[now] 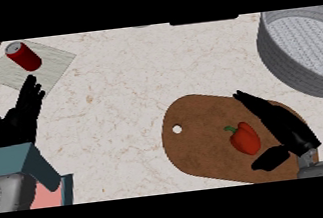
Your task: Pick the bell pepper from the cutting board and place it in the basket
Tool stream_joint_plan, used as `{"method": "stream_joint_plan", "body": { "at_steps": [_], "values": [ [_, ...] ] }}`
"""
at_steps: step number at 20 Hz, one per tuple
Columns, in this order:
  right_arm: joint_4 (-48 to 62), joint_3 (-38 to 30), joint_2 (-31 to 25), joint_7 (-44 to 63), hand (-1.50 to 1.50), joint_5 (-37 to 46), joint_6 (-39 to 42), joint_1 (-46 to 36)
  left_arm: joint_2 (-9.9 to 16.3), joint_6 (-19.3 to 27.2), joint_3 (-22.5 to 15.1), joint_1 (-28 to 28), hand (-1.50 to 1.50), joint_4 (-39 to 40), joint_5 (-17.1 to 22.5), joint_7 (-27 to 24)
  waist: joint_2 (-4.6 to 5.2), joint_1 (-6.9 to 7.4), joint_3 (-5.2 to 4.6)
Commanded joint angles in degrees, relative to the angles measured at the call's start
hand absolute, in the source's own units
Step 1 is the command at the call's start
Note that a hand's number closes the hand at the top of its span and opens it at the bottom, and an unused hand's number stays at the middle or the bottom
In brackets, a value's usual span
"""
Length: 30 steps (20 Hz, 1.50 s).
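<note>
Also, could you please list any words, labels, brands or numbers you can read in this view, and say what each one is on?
None can be read.
Red can on the napkin: no label shows.
Grey device at the lower left: dark marks on its face, too blurred to read.
Bell pepper, cutting board, basket: unmarked.

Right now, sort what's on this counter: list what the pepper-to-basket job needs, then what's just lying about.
Needed:
bell pepper
cutting board
basket
right hand, open beside the pepper

Lying about:
red can
white napkin under the can
left hand, resting open at the left
</note>
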Motion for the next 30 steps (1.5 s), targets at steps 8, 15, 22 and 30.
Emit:
{"method": "stream_joint_plan", "body": {
  "at_steps": [8, 15, 22, 30],
  "values": [
    [2.67, 0.35, 3.77, 0.3, -1.5, 4.99, 0.86, -1.15, -0.55, -0.83, 1.06, -3.82, 0.0, 0.15, -0.73, 3.28, 0.04, -0.1, -0.1],
    [7.96, 2.48, 2.31, -5.71, 1.5, 6.11, 3.08, -1.79, -1.63, -0.9, -0.38, 2.39, 0.0, -4.82, -1.5, 2.57, 0.02, 0.19, -0.08],
    [12.51, 2.74, 2.02, -11.65, 1.5, 6.6, 1.43, -1.04, -1.58, -0.56, -0.16, -0.18, 0.0, -3.16, -1.69, 3.22, 0.05, 0.13, -0.07],
    [18.3, 3.5, 9.05, -9.0, 1.5, 9.77, -6.07, -0.06, -0.5, -1.21, 1.25, -2.07, 0.0, -0.9, -1.08, 1.81, 0.36, 0.46, -0.03]
  ]
}}
